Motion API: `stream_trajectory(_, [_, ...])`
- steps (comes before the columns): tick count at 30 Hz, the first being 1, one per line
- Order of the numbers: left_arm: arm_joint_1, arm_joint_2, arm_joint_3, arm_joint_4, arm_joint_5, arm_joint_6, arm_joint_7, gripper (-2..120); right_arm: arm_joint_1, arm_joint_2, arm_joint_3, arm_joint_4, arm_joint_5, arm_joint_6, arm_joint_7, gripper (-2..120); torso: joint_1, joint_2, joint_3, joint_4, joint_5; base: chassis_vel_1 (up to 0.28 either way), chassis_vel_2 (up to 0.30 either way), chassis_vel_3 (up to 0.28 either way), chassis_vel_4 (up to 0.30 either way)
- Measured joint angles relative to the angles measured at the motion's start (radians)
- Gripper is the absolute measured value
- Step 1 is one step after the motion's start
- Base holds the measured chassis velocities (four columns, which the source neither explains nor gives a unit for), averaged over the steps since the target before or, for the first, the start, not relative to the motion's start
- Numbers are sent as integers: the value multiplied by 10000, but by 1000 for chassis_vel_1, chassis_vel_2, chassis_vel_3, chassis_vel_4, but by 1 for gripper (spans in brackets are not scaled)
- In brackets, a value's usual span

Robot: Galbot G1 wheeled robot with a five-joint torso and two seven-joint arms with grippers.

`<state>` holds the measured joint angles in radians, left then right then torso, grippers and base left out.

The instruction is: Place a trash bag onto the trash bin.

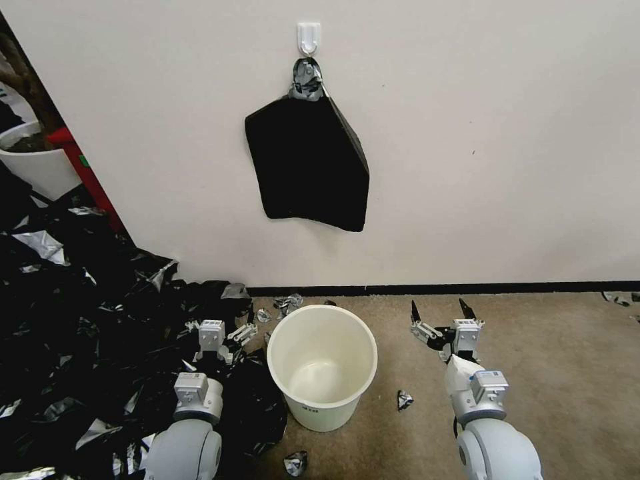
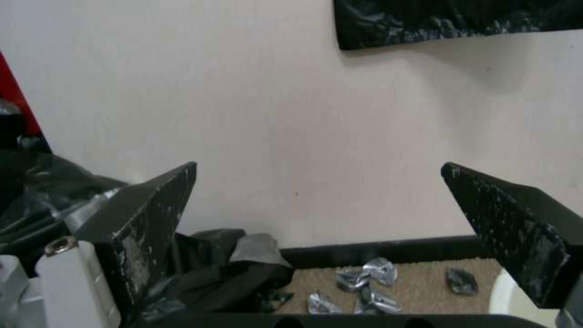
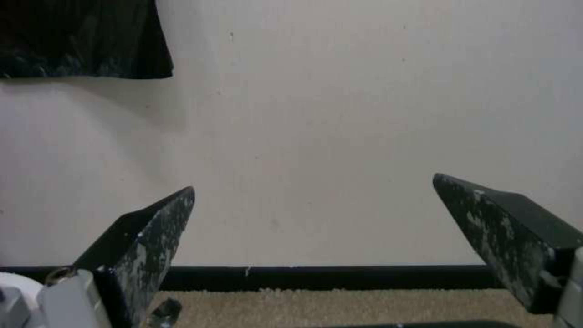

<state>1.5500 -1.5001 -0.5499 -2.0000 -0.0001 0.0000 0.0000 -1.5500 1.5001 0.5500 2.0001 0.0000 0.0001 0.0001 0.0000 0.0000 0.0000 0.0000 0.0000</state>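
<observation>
While the head view shows the bare trash bin (image 1: pixel 323 364) between both spread-fingered, empty-handed grippers, left (image 1: pixel 223 331) and right (image 1: pixel 440 312), its base label unreadable, wrist views add foil-like scraps (image 2: pixel 364 284) by the baseboard (image 3: pixel 328 277).

Nothing legible is showing anywhere. The trash bin (image 1: pixel 323 363) is carrying a small dark label, its print too small to read

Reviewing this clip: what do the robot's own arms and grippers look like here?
Both arms are rounded light-grey segments ending in silver-grey wrist blocks that carry small white labels with dark print. The left gripper and right gripper each have two black, wedge-shaped fingers tapering to a point, their faces scuffed with pale grey speckling, as on the right ones. Silver metal brackets sit at the finger bases.
</observation>
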Motion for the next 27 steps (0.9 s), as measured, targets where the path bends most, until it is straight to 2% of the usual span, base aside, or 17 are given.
stream_trajectory(11, [1, 2, 0, -11, -23, -10, -47, 100, 0, -15, -6, 6, 3, 21, 34, 100, 0, 0, 0, 0, 0, 0, 0, 0, 0])
stream_trajectory(13, [43, 56, 13, -206, -533, -318, -598, 100, -16, -101, -36, 58, 53, 129, 215, 100, 0, 0, 0, 0, -1, 0, 0, 0, 0])
stream_trajectory(14, [43, 56, 13, -206, -533, -318, -598, 100, -16, -101, -36, 58, 53, 129, 215, 100, 0, 0, 0, 0, -1, 0, 0, 0, 0])
stream_trajectory(16, [100, 180, 5, -544, -1382, -947, -1427, 100, -101, -501, -154, 299, 313, 605, 930, 100, 0, 0, 0, 4, 1, 0, 0, 0, 0])
stream_trajectory(17, [100, 180, 5, -544, -1382, -947, -1427, 100, -101, -501, -154, 299, 313, 605, 930, 100, 0, 0, 0, 4, 1, 0, 0, 0, 0])
stream_trajectory(20, [-65, 396, -43, -585, -1544, -1342, -1261, 100, -271, -1251, -396, 751, 816, 1504, 2302, 100, 0, 0, 0, -1, -1, 0, 0, 0, 0])
stream_trajectory(23, [-164, 487, -156, -585, -1305, -1407, -1092, 100, -344, -1597, -500, 967, 1041, 1935, 2925, 100, 0, 1, 0, 0, -2, 0, 0, 0, 0])
stream_trajectory(27, [-212, 549, -213, -585, -1019, -1411, -963, 100, -106, -1725, -699, 675, 1075, 2524, 2530, 100, 0, 0, 0, -4, -2, 0, 0, 0, 0])
